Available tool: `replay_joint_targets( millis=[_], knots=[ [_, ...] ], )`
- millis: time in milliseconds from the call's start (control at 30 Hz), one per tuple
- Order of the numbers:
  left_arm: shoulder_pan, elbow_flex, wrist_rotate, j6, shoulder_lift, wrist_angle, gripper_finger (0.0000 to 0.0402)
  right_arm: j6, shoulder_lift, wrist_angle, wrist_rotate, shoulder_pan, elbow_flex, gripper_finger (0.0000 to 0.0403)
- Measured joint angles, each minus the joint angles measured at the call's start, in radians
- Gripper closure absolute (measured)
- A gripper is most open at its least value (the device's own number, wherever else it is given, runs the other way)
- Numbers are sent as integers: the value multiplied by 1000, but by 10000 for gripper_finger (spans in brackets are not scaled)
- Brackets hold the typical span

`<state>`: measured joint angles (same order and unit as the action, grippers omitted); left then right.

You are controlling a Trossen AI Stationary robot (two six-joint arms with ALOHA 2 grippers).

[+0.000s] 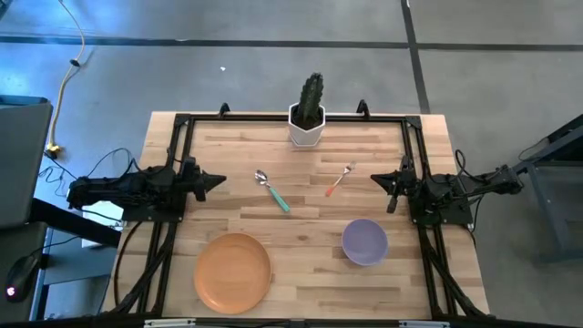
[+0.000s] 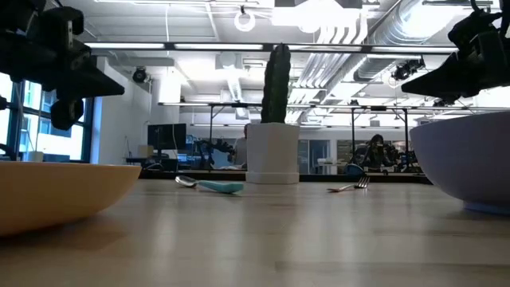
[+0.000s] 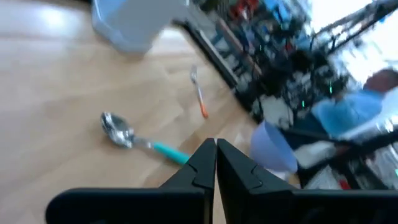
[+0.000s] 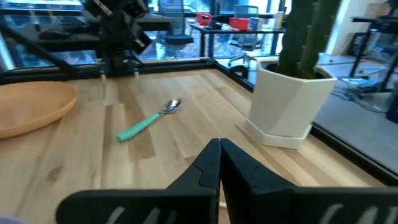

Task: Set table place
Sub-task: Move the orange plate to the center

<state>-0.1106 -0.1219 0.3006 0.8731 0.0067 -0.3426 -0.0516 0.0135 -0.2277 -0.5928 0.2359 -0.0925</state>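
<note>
- White pot (image 1: 307, 128) with a green cactus (image 1: 311, 97), upright at the counter's far edge, mid-width.
- Yellow cable (image 1: 66, 84) on the grey floor (image 1: 228, 73), beyond the far left corner.

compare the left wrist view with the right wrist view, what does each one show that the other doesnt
Only the left wrist view shows more than a bit of the fork with its orange handle and the lilac bowl. Only the right wrist view shows the orange plate, the green cactus above its pot, and the left arm at the far rail. Both show the teal-handled spoon, the white pot, the wooden table, and that arm's own gripper: left gripper, right gripper, each shut.
</note>
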Motion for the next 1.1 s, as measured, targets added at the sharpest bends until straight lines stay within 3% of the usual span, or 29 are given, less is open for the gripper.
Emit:
replay_joint_targets(
  millis=[133,333,467,600,900,1100],
  knots=[
    [-1,0,104,-13,0,19,399,-87,0,18,0,0,0,403],
    [0,-7,81,-96,28,129,401,-267,0,64,-97,0,0,403],
    [0,-100,97,-153,132,122,401,-307,0,131,-136,0,0,403],
    [0,-275,104,-208,341,6,402,-307,0,188,-138,0,0,403],
    [0,-797,23,-264,972,-613,402,-311,7,237,-187,0,-27,403],
    [81,-942,7,-328,1176,-640,402,-295,114,146,-186,0,-206,403]
  ],
)
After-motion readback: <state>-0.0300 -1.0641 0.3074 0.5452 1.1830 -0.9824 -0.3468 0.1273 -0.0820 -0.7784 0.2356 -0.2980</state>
